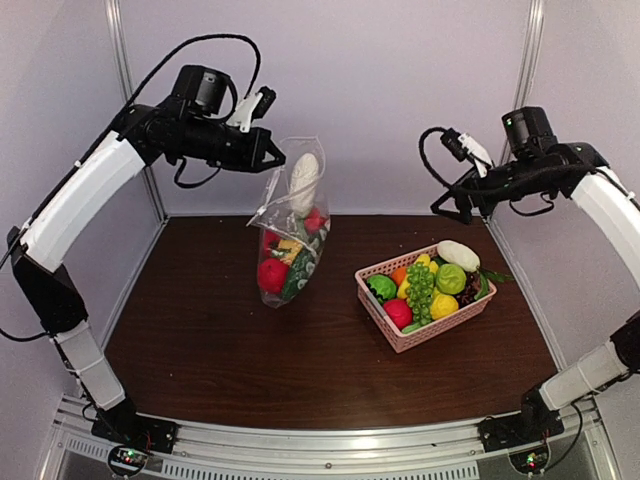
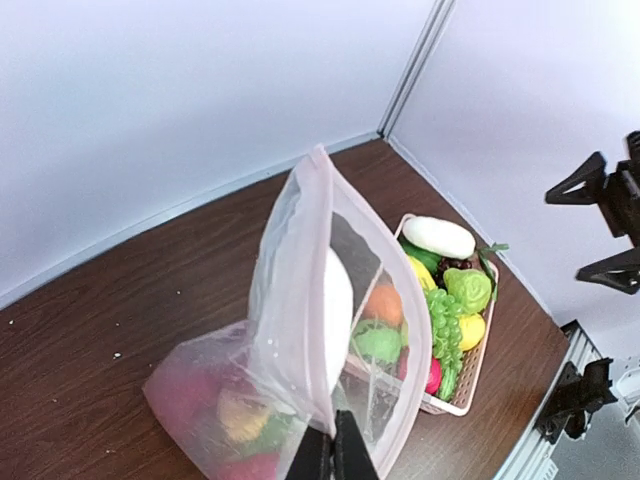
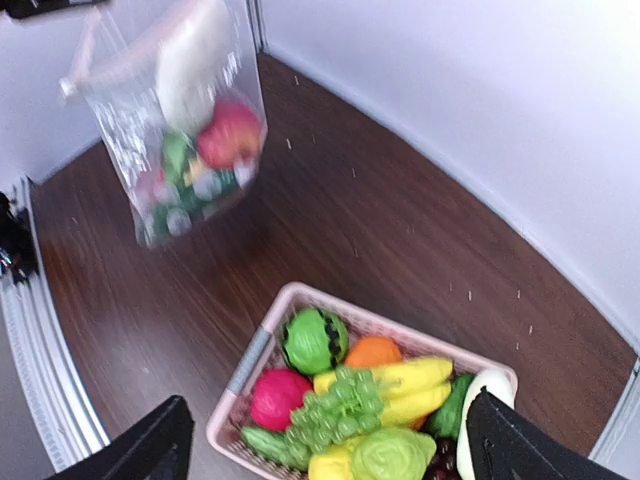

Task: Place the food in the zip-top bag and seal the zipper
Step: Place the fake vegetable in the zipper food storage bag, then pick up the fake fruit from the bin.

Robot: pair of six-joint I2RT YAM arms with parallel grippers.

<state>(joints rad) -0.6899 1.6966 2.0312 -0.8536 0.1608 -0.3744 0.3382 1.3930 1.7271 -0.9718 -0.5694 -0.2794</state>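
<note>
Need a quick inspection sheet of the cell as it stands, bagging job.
Surface: dark wood table, a few pale specks.
Job's things: zip-top bag hanging from the left gripper, food inside; mouth looks unsealed.
Clutter: pink basket holding more food.
Grippers: left gripper shut on the bag's top edge; right gripper open, holding nothing.
Cables: black loops at both wrists.
Surroundings: white walls, metal posts.

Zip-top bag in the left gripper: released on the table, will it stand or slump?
Likely slumps: the zip-top bag is thin creased film hanging from the left gripper. Probably bottom-heavy, most food bunched low. The white piece near the mouth might spill out.
</note>
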